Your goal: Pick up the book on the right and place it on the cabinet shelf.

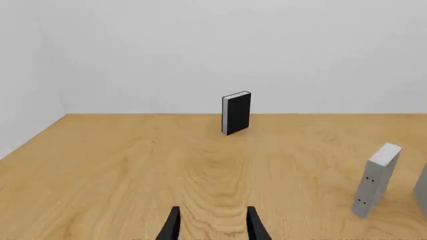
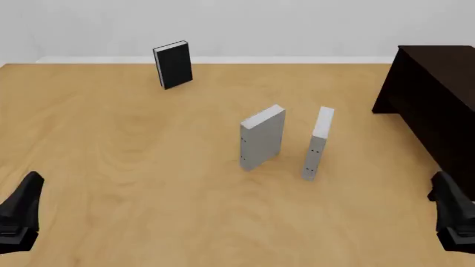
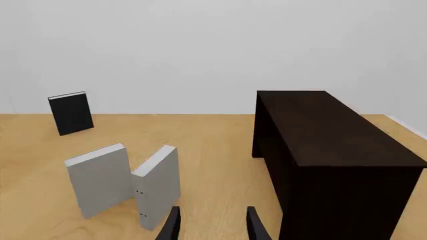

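Observation:
The book (image 2: 317, 143) is thin and light grey with small dark dots on its spine. It stands upright near mid-table, just right of a thicker grey book (image 2: 262, 138). In the right wrist view the book (image 3: 158, 187) stands ahead of my right gripper (image 3: 212, 227), which is open with nothing between its fingers. The cabinet shelf (image 2: 438, 92) is a large, nearly black block at the table's far right, also seen in the right wrist view (image 3: 327, 150). My left gripper (image 1: 213, 227) is open and empty, low at the near left (image 2: 28, 189). My right gripper (image 2: 444, 189) hangs at the near right.
A black book (image 2: 172, 64) stands upright at the back left of the table. The thicker grey book (image 1: 377, 180) stands off to one side of the left gripper's line. Bare wood lies between both grippers and the books.

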Motion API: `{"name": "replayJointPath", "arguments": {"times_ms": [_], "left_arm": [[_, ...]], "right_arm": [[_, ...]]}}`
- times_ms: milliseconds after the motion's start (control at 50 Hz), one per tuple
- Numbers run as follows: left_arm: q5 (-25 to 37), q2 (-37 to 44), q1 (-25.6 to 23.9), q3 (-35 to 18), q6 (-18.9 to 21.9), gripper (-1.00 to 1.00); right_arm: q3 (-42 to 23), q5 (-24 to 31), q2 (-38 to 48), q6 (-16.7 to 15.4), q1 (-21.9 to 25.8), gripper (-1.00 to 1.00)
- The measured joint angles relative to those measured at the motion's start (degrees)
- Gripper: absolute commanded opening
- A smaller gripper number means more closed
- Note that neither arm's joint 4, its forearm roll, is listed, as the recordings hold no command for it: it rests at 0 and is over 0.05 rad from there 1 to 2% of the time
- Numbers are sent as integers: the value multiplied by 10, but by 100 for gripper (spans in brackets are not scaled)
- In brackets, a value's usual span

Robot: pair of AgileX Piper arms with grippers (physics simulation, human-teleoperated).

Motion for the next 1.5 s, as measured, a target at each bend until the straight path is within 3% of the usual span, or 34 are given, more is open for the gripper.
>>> {"name": "replayJointPath", "arguments": {"times_ms": [260, 580, 800, 1060, 1300, 1500], "left_arm": [[0, 8, 1, 0, -7, 100], [8, 4, 4, 0, -11, 100], [8, 4, -5, 0, 1, 100], [0, 8, -12, -2, -3, 100], [0, 6, -16, -4, -4, 100], [1, 4, -16, -6, -9, 100]], "right_arm": [[-36, -10, 53, -10, 13, 100], [-176, 10, 192, -33, 64, 100], [-300, 64, 301, -55, 105, 100], [-457, 150, 427, -56, 139, 100], [-589, 225, 526, -28, 144, 100], [-706, 293, 605, -24, 153, 100]]}}
